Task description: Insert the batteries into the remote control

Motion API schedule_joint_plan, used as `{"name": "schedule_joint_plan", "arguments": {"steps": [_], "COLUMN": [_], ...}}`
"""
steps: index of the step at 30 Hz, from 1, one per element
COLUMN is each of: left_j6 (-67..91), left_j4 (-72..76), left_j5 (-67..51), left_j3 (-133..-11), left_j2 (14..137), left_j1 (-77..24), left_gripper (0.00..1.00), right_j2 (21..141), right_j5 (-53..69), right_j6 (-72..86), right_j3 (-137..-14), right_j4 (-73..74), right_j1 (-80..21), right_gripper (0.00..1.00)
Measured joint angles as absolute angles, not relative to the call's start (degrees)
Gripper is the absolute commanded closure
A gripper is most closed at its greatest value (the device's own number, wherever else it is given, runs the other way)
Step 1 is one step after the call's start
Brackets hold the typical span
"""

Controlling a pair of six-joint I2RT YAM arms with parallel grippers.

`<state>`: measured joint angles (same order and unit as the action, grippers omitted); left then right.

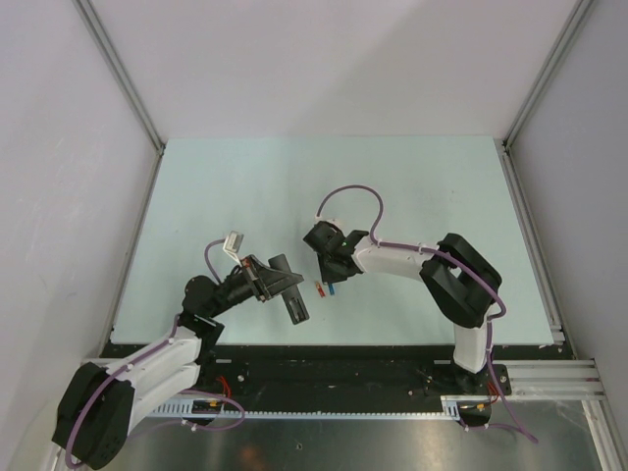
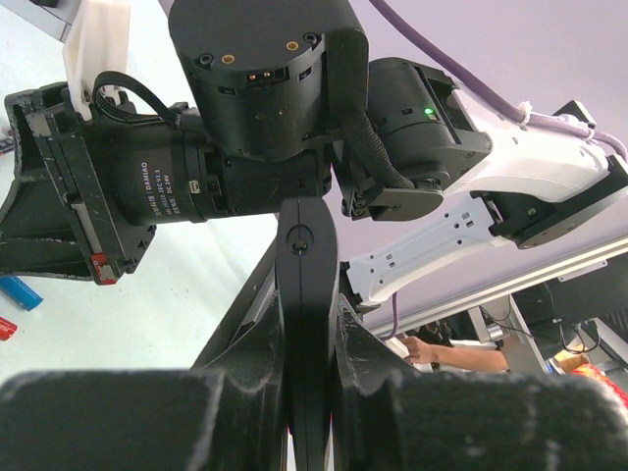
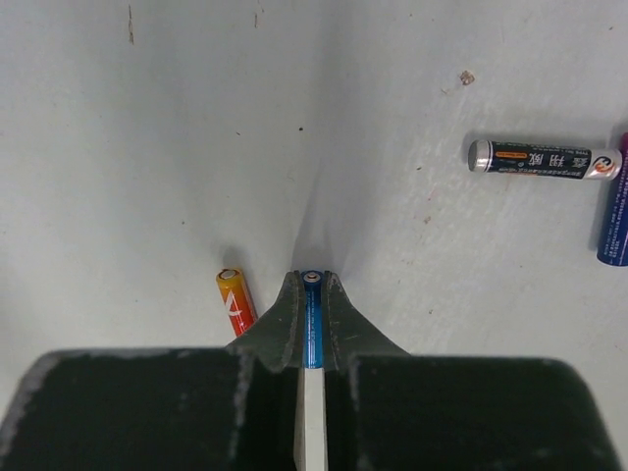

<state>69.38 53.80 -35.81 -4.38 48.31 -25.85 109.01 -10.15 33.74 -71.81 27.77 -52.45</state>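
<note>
My left gripper [image 1: 276, 279] is shut on the black remote control [image 1: 294, 304] and holds it above the table. In the left wrist view the remote [image 2: 307, 285] stands edge-on between the fingers of the left gripper [image 2: 309, 329]. My right gripper [image 1: 331, 277] points down at the table and is shut on a blue battery [image 3: 312, 319], whose tip shows between the fingertips of the right gripper [image 3: 312, 285]. A red-orange battery [image 3: 235, 299] lies on the table just left of the right gripper's fingers. Both batteries show in the top view, red [image 1: 321, 288] and blue [image 1: 333, 288].
A dark battery [image 3: 543, 159] and another blue one [image 3: 613, 211] lie on the table to the right of my right gripper. The right arm's wrist [image 2: 265, 118] hangs close in front of the remote. Grey walls and rails [image 1: 128, 83] enclose the pale table [image 1: 412, 186].
</note>
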Motion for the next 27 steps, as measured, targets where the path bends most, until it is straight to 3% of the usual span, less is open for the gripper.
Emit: {"name": "schedule_joint_plan", "arguments": {"steps": [7,19,27], "left_j6": [69.4,69.6,73.5], "left_j4": [53.8,53.5,57.9], "left_j5": [-35.8,-30.5,-27.5], "left_j3": [-4.4,-15.9,-24.8], "left_j2": [48.9,62.3,74.5], "left_j1": [-25.8,-31.2,-34.5], "left_gripper": [1.00,1.00,1.00], "right_j2": [105.6,63.5,59.8], "right_j5": [-13.1,-19.3,-20.6], "right_j6": [32.8,28.0,26.5], "right_j3": [-71.5,-62.8,-55.6], "right_j4": [30.2,22.9,18.4], "right_j1": [-52.6,-56.9,-63.6], "right_gripper": [1.00,1.00,1.00]}}
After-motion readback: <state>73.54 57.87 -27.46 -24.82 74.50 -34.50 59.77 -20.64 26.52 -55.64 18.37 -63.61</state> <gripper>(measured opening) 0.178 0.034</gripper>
